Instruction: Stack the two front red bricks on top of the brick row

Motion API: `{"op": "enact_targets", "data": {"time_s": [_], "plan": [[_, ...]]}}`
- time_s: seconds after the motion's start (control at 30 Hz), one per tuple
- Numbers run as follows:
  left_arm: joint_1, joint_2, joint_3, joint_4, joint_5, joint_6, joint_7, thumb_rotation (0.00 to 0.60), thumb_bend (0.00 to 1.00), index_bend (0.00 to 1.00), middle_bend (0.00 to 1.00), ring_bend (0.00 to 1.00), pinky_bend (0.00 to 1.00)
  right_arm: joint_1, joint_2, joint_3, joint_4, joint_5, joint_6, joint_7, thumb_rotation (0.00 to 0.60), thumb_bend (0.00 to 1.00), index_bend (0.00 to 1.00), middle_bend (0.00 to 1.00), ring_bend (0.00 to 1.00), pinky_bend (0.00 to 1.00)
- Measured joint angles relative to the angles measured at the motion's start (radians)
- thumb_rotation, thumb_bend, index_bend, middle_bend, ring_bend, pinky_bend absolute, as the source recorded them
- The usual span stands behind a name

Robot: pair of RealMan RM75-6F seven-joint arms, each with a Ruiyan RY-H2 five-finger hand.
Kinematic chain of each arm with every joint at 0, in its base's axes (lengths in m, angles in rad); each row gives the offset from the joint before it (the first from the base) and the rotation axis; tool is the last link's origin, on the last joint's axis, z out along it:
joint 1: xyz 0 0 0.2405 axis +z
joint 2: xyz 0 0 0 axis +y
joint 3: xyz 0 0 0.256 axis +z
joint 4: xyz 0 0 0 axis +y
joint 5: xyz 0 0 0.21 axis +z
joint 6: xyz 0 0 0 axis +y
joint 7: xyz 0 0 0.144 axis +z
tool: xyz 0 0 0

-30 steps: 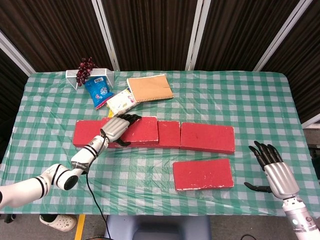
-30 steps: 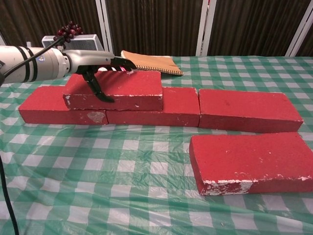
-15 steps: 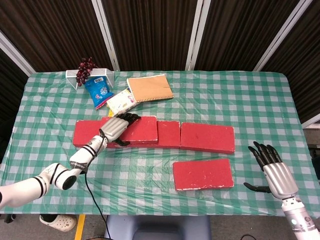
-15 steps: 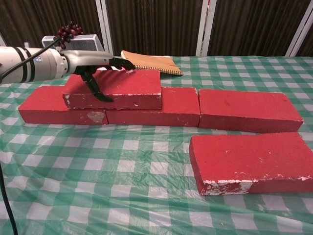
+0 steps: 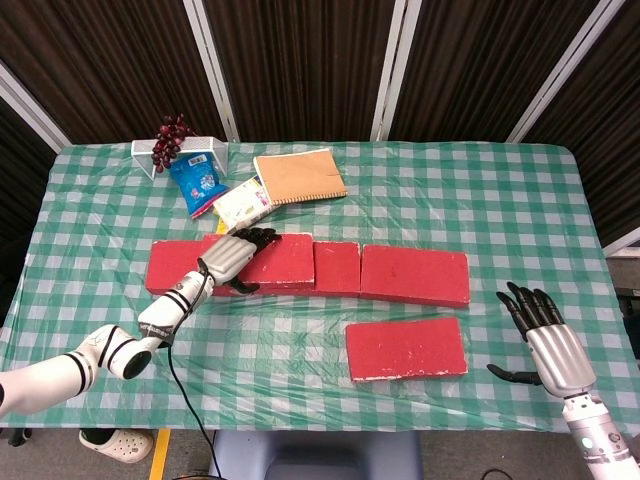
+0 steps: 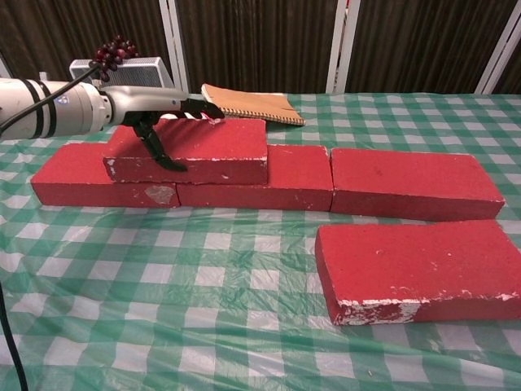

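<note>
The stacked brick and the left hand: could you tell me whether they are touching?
Touching: in the chest view the left hand grips the stacked brick, fingers over its top, thumb on its front face.

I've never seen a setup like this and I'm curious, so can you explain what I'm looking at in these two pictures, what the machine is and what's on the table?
This is a two-armed robot with human-like hands, steered remotely by a person. One picture looks down from its head, the other looks forward from its chest.

On the green checked table lies a row of red bricks. The left hand grips a stacked brick lying on top of that row, thumb on the front face and fingers over the top. A second loose brick waits in front of the row.

The right hand holds nothing, its fingers spread, near the table's edge.

At the back are a brown notebook, snack packets, and grapes on a small rack.
</note>
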Motion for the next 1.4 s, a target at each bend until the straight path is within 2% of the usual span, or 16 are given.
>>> {"op": "enact_targets", "data": {"time_s": [0.6, 0.83, 1.03, 1.13, 1.23, 1.4], "plan": [[0.003, 0.002, 0.002, 0.003, 0.001, -0.004, -0.030, 0.600, 0.23, 0.00, 0.00, 0.00, 0.04, -0.001, 0.000, 0.003, -0.005, 0.010, -0.003, -0.010, 0.532, 0.19, 0.00, 0.00, 0.00, 0.00], [0.018, 0.016, -0.001, -0.031, 0.041, 0.057, -0.046, 0.600, 0.23, 0.00, 0.00, 0.00, 0.03, -0.003, -0.002, 0.003, -0.005, 0.004, 0.003, -0.011, 0.533, 0.19, 0.00, 0.00, 0.00, 0.00], [0.065, 0.075, 0.017, -0.130, 0.108, 0.179, -0.021, 0.600, 0.22, 0.00, 0.00, 0.00, 0.03, 0.008, 0.001, -0.017, -0.002, -0.039, -0.011, 0.025, 0.532, 0.19, 0.00, 0.00, 0.00, 0.00], [0.124, 0.112, 0.044, -0.173, 0.140, 0.279, 0.018, 0.600, 0.22, 0.00, 0.00, 0.00, 0.03, 0.029, 0.004, -0.033, 0.004, -0.075, -0.036, 0.075, 0.533, 0.19, 0.00, 0.00, 0.00, 0.00], [0.215, 0.143, 0.084, -0.198, 0.162, 0.397, 0.077, 0.600, 0.22, 0.00, 0.00, 0.00, 0.03, 0.060, -0.005, -0.043, 0.016, -0.110, -0.073, 0.101, 0.532, 0.19, 0.00, 0.00, 0.00, 0.00], [0.402, 0.161, 0.169, -0.197, 0.181, 0.584, 0.136, 0.600, 0.22, 0.00, 0.00, 0.00, 0.03, 0.117, -0.031, -0.050, 0.008, -0.128, -0.169, 0.075, 0.530, 0.19, 0.00, 0.00, 0.00, 0.00]]}}
